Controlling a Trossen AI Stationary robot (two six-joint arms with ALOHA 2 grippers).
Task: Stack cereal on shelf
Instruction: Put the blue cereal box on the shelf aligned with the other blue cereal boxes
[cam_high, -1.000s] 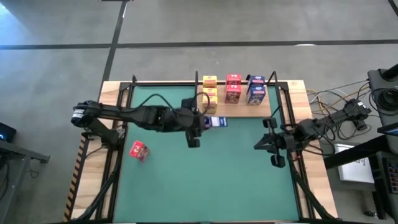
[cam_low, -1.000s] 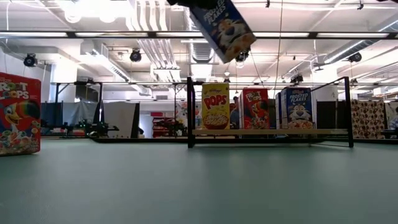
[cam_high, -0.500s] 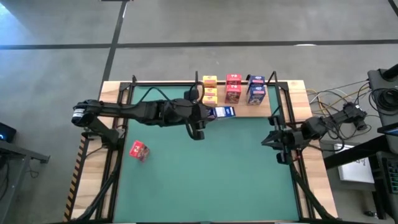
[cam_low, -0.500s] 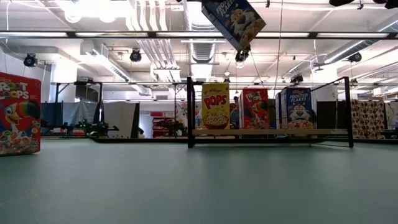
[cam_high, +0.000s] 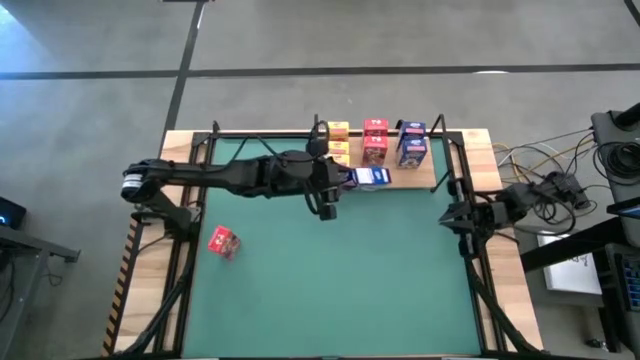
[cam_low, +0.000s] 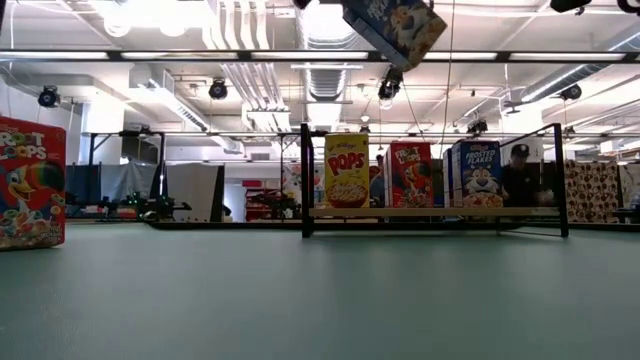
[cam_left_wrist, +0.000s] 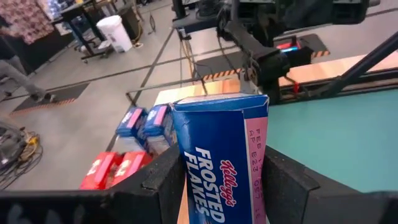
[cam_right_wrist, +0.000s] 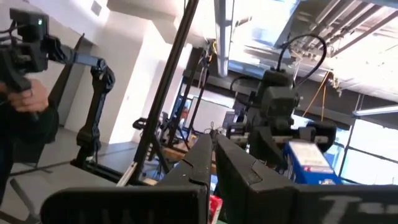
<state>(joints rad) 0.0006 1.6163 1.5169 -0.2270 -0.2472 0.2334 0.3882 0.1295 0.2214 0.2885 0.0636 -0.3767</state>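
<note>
A blue cereal box (cam_left_wrist: 217, 155) hangs above the mat in front of the shelf, with my left gripper (cam_high: 352, 178) shut on it; the low view shows the blue box (cam_low: 395, 25) tilted, high up. The shelf (cam_high: 425, 178), a light-wood board with black posts, lies along the far edge and bears yellow (cam_high: 338, 140), red (cam_high: 375, 140) and blue (cam_high: 412, 142) boxes. One red box (cam_high: 223, 242) stands on the green mat at the left. My right gripper (cam_high: 455, 215) is shut and empty at the table's right edge. My left gripper pinches the blue box between its two fingers (cam_left_wrist: 163, 180), one on each of two opposite sides (cam_left_wrist: 256, 155). The fingers come from the table's left, nearly level, slanting a little down. The box is lifted clear of mat and shelf, and it sits tilted.
The green mat (cam_high: 330, 280) lies open between the arms. Black frame rails (cam_high: 190, 260) run along the table's left and right sides. A person (cam_low: 520, 178) shows in the room behind the shelf.
My left gripper has carried the blue box toward the table's right and far edge, up to the shelf's front, and a little upward, tipping toward level. My right gripper has drawn back toward the table's right edge, still shut.
</note>
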